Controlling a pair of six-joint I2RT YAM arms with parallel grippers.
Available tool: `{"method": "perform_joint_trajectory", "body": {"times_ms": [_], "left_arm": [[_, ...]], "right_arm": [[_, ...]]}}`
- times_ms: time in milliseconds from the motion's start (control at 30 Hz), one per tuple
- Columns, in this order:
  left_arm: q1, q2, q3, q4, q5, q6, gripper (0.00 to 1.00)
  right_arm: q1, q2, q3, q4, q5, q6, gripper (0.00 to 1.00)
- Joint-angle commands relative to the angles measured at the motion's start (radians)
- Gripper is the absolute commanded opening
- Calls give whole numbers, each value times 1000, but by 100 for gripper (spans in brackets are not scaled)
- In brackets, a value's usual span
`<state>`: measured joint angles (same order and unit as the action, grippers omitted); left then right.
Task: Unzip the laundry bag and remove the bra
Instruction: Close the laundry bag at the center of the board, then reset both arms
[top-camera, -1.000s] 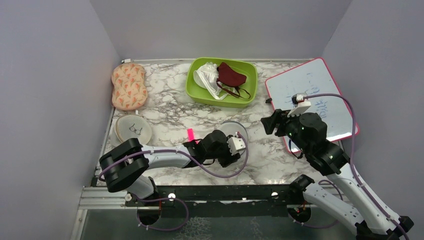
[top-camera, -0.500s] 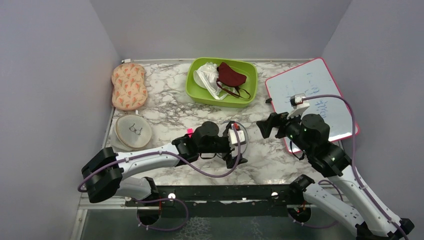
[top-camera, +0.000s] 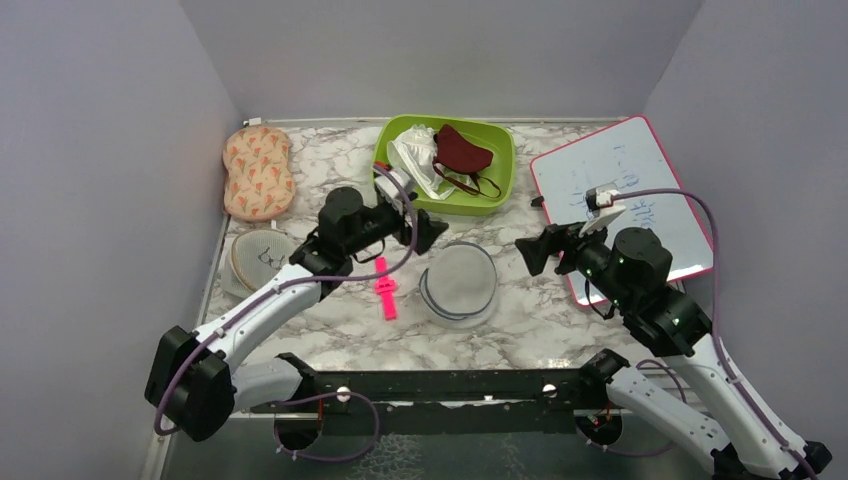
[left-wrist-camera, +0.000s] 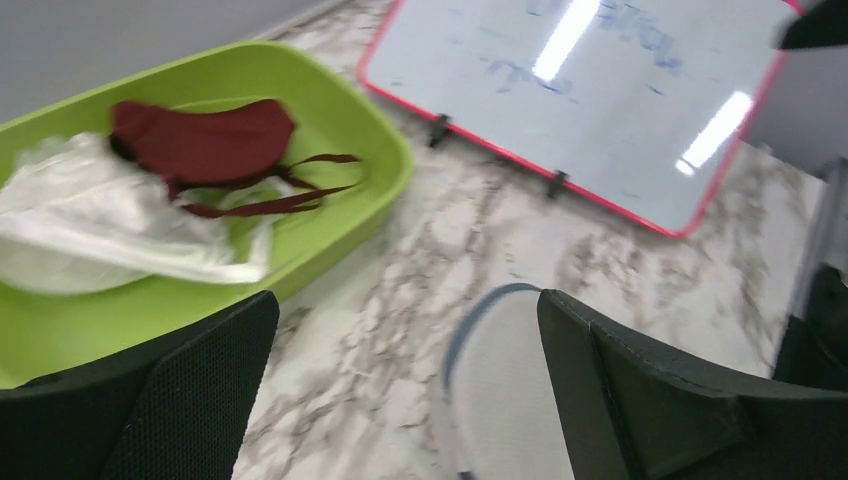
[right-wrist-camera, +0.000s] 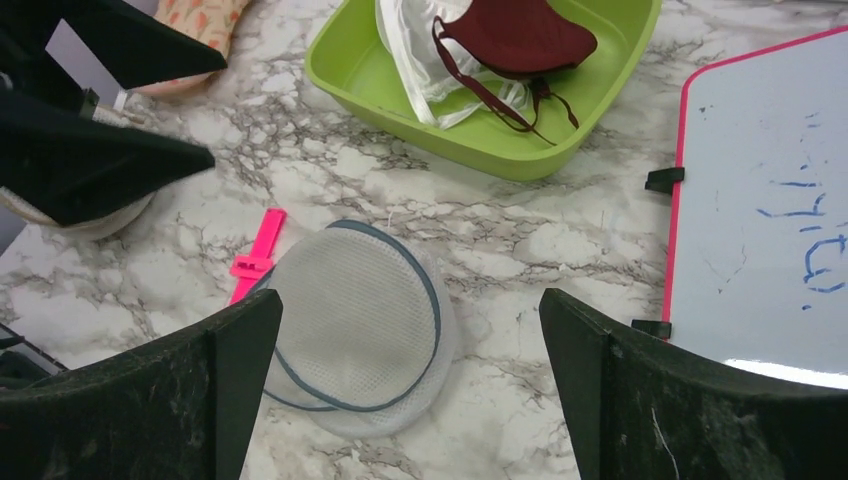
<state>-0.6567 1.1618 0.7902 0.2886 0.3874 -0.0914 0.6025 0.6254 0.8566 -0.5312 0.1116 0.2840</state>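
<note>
The laundry bag (top-camera: 458, 283), a round white-grey mesh case with a dark zip rim, lies flat on the marble table; its two rims (right-wrist-camera: 352, 318) sit offset. A dark red bra (top-camera: 462, 150) and a white garment (top-camera: 413, 158) lie in the green tray (top-camera: 495, 195). My left gripper (top-camera: 425, 232) hangs open between the tray and the bag, holding nothing; the left wrist view shows the gripper (left-wrist-camera: 407, 330) with the bag's edge (left-wrist-camera: 500, 370) below. To the right of the bag my right gripper (top-camera: 535, 250) is open and empty, and the right wrist view shows it (right-wrist-camera: 410, 330) above the bag.
A pink strap (top-camera: 385, 290) lies just left of the bag. A beige mesh case (top-camera: 265, 262) and an orange-patterned pad (top-camera: 258, 172) sit at the left wall. A red-framed whiteboard (top-camera: 620, 200) lies at the right, under the right arm.
The left arm has lifted off the bag and swung back and left toward the tray. Both grippers' jaws have opened. The bag now lies uncovered.
</note>
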Motion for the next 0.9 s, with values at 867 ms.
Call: {"method": "perform_joint_trajectory", "body": {"times_ms": [867], "left_arm": [[350, -302, 475, -312, -436, 212, 99]], "right_arm": [[3, 155, 560, -28, 332, -255, 100]]}}
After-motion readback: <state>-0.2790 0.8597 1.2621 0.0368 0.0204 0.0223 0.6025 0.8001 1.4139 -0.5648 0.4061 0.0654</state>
